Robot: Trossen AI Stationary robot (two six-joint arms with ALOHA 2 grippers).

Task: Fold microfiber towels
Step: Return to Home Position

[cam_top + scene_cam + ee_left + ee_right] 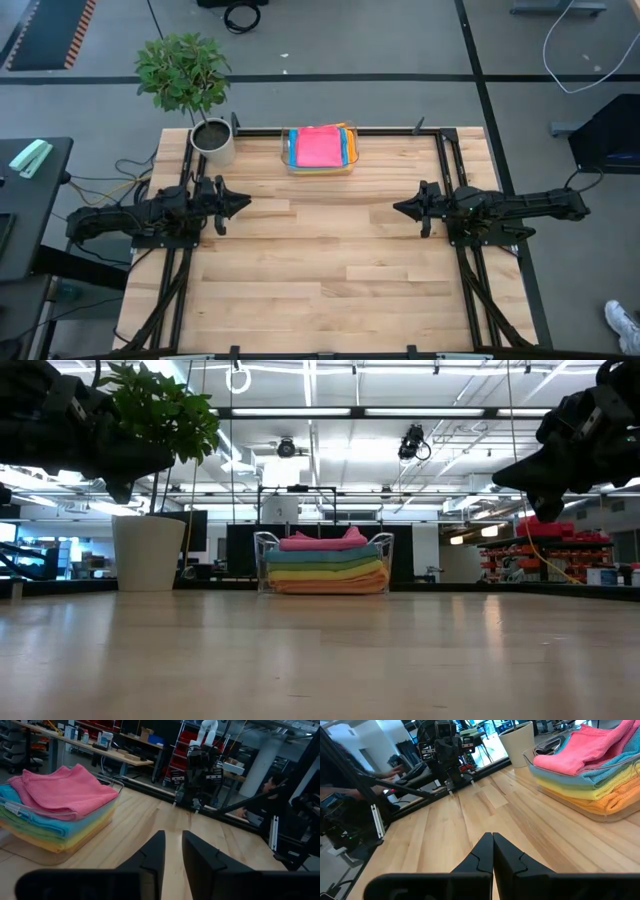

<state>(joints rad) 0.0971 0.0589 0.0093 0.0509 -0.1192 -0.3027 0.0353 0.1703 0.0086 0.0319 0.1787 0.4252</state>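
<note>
Towels (318, 148) lie stacked in clear bin (320, 172), pink uppermost.

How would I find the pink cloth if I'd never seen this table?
Look along the table edge beside the potted plant, where a clear bin sits. It holds a stack of folded towels. The pink one lies on top, above blue, green, yellow and orange layers.

Lower towels (291, 150) mostly hidden beneath pink towel (318, 147) from above, only coloured edges showing, their count unclear, left arm (60, 420) and right arm (585, 430) cut by low view's top edge, shoe (622, 322) cropped near right
</note>
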